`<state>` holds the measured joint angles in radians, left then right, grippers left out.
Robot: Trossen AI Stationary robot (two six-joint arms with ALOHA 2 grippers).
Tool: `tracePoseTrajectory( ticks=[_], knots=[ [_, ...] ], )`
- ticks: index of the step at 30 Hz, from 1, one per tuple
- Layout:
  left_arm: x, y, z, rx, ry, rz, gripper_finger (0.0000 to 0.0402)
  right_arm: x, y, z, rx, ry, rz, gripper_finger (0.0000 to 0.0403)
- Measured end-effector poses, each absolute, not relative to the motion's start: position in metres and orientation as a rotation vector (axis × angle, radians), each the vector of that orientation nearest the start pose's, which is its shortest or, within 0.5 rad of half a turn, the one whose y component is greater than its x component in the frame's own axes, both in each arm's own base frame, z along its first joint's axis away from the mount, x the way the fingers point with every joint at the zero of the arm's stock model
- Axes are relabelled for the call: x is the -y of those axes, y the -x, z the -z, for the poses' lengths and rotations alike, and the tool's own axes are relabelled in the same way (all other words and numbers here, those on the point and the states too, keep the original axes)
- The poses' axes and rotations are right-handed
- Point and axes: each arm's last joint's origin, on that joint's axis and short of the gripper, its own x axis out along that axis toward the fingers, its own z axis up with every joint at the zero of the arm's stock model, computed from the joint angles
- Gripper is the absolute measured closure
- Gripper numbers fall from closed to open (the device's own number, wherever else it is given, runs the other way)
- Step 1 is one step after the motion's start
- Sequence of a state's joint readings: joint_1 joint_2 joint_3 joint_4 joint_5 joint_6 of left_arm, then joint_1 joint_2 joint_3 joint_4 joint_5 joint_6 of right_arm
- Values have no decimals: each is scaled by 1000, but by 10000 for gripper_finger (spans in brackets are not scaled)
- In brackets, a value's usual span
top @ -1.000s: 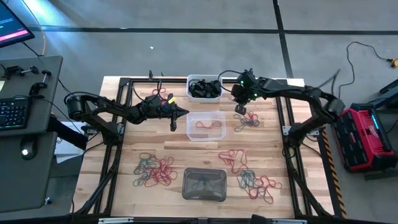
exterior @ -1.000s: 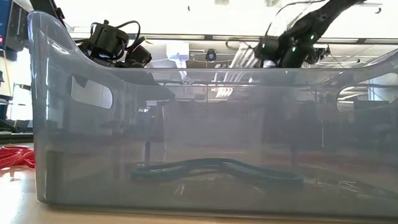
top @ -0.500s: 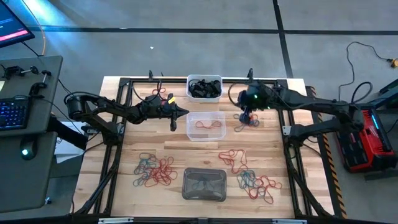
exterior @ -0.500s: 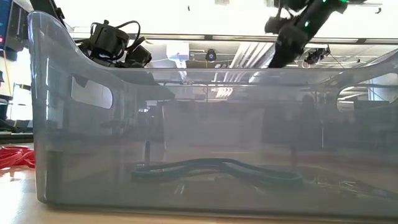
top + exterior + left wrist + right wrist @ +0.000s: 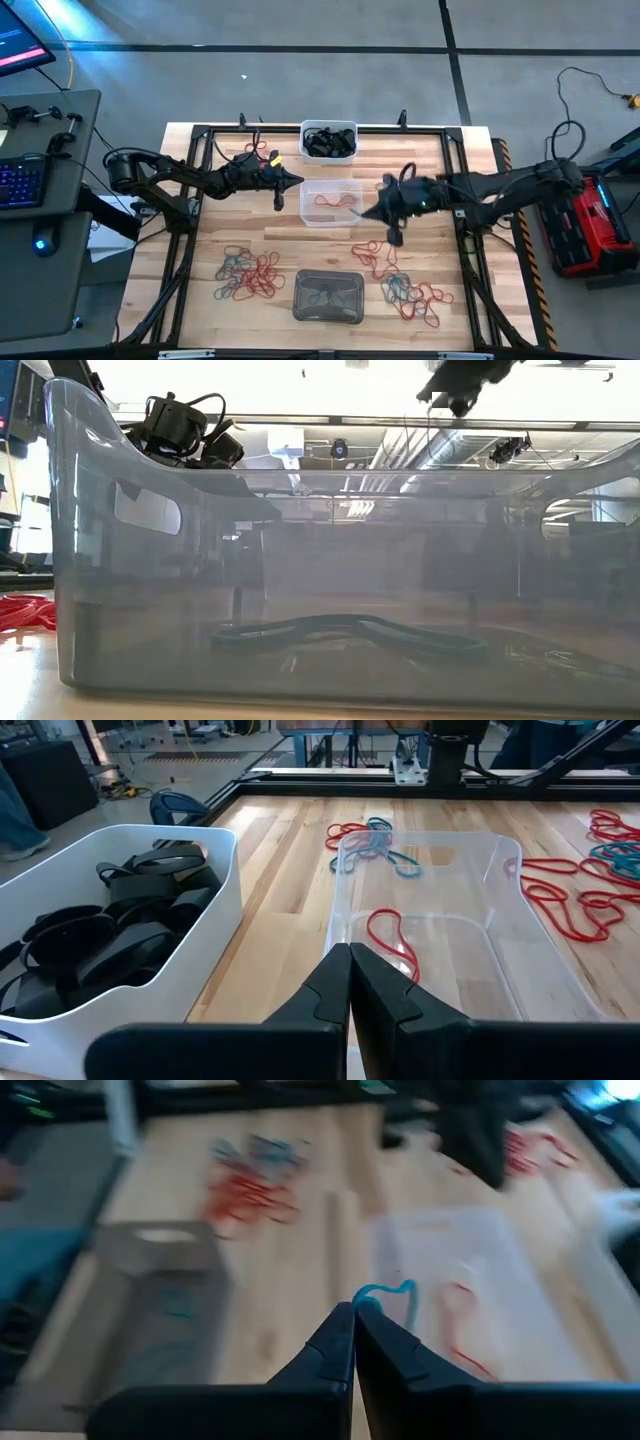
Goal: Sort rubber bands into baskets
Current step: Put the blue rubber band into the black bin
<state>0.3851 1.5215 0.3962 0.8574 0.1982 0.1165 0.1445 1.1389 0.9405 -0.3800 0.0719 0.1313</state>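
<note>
The right hand [image 5: 353,1312], clenched on a teal rubber band [image 5: 385,1293] just right of the clear basket [image 5: 331,202], should swing toward seven o'clock over the grey basket [image 5: 328,297] before releasing, while the left hand [image 5: 297,181] waits clenched, empty.

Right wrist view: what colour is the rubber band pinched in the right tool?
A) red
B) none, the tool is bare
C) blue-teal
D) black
C: a blue-teal rubber band loops out from the tip of the shut right tool, above the clear basket with red bands in it.
</note>
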Motion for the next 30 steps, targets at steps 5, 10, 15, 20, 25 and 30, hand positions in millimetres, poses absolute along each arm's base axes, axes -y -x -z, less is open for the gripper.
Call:
tracePoseTrajectory(
  ticks=[5, 10, 15, 20, 25, 30],
  knots=[
    [-92, -243, -146, -267, -38, -170, 401, -61, -240, -306, -515, -83, -115, 403],
    [-92, -242, -146, -270, -27, -171, 401, -84, -247, -298, -521, -123, -167, 403],
    [-92, -242, -146, -270, -28, -171, 401, -101, -261, -278, -580, -156, -194, 403],
    [-92, -242, -146, -270, -27, -171, 401, -112, -278, -259, -617, -195, -224, 403],
    [-92, -242, -146, -269, -28, -171, 401, -116, -291, -239, -666, -221, -228, 403],
    [-92, -243, -146, -268, -28, -171, 401, -113, -299, -223, -725, -247, -209, 403]
  ],
)
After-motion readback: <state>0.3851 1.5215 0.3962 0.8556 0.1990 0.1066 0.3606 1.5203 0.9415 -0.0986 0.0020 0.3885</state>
